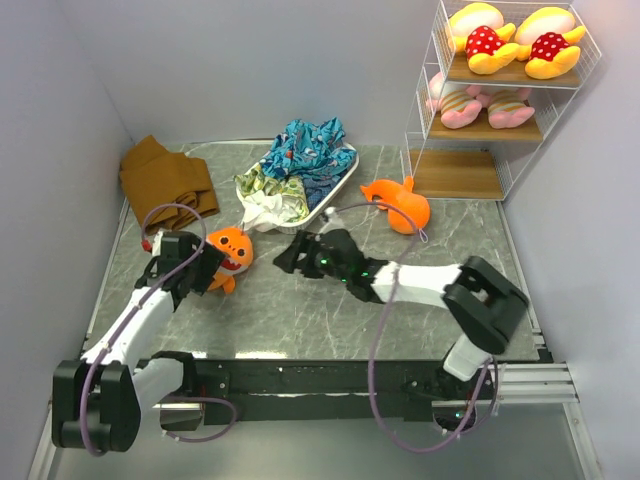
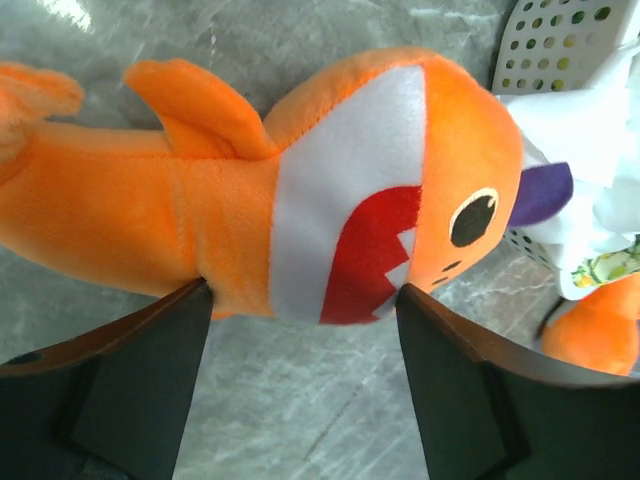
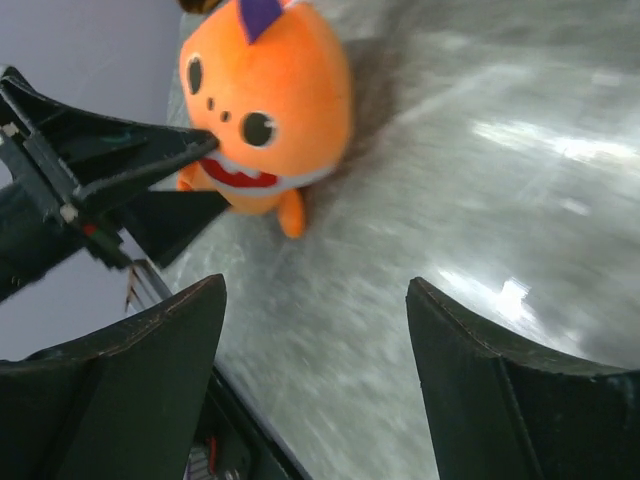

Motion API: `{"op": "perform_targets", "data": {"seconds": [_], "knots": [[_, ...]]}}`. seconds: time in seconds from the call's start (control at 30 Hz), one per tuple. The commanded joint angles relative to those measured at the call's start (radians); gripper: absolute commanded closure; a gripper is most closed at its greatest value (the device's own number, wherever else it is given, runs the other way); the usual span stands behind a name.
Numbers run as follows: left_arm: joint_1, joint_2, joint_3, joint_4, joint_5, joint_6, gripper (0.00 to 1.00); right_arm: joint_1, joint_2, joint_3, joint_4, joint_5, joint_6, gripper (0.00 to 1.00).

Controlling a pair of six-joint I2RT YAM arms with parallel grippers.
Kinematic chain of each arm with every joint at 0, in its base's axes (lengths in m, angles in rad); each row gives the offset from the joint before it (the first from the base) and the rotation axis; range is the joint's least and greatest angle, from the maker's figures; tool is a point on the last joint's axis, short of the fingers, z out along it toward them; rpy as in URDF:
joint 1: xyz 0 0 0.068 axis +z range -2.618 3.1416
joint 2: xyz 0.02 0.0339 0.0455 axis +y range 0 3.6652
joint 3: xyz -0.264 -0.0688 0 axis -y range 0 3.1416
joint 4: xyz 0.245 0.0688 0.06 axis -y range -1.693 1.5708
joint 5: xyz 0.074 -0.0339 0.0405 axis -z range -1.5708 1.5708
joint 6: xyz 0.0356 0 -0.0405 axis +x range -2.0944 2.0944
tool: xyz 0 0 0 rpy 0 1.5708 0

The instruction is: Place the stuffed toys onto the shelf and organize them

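One orange shark toy (image 1: 231, 252) (image 2: 300, 190) (image 3: 268, 110) lies on the table at the left. My left gripper (image 1: 212, 268) (image 2: 303, 292) stands open, with both fingertips against the shark's lower edge near its mouth. The second orange shark (image 1: 397, 205) (image 2: 595, 330) lies in front of the shelf (image 1: 455, 175). Two yellow toys (image 1: 515, 42) sit on the shelf's top board and two pink ones (image 1: 482, 105) on its middle board. My right gripper (image 1: 288, 255) (image 3: 315, 285) is open and empty over the table's middle, pointing at the left shark.
A white perforated tray (image 1: 340, 190) (image 2: 560, 40) with a blue-patterned cloth heap (image 1: 300, 160) stands at the back centre. A brown folded cloth (image 1: 165, 180) lies at the back left. Walls close in both sides.
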Motion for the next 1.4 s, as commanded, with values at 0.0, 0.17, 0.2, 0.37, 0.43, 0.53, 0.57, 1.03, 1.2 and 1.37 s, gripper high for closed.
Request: {"op": "perform_targets", "data": {"seconds": [0.0,0.17,0.2,0.37,0.43,0.53,0.57,1.03,1.2,1.37], "knots": [[0.001,-0.056,-0.015,-0.053,0.023,-0.065,0.19,0.071,0.165,0.199,0.092,0.032,0.018,0.19],[0.001,-0.08,0.045,-0.142,-0.048,-0.073,0.12,0.091,0.275,0.291,0.118,0.032,0.022,0.12],[0.001,-0.089,0.058,-0.159,-0.061,-0.069,0.11,0.097,0.301,0.308,0.108,0.032,0.009,0.12],[0.001,-0.134,0.164,-0.233,-0.179,-0.014,0.04,0.113,0.383,0.414,0.052,0.066,0.018,0.11],[0.001,-0.143,0.219,-0.245,-0.21,0.017,0.01,0.122,0.423,0.456,0.035,0.064,0.03,0.11],[0.001,-0.158,0.275,-0.268,-0.286,0.095,0.0,0.129,0.47,0.515,-0.006,0.081,0.042,0.11],[0.001,-0.169,0.304,-0.266,-0.303,0.15,0.0,0.129,0.489,0.522,-0.004,0.081,0.048,0.11],[0.001,-0.327,0.252,-0.063,-0.274,0.539,0.03,0.14,0.644,0.717,-0.055,0.057,0.082,0.21],[0.001,-0.309,0.266,-0.081,-0.25,0.547,0.03,0.139,0.653,0.701,0.032,-0.005,0.019,0.63],[0.001,-0.315,0.266,-0.069,-0.205,0.569,0.03,0.139,0.555,0.583,0.103,-0.071,-0.083,0.91]]}}
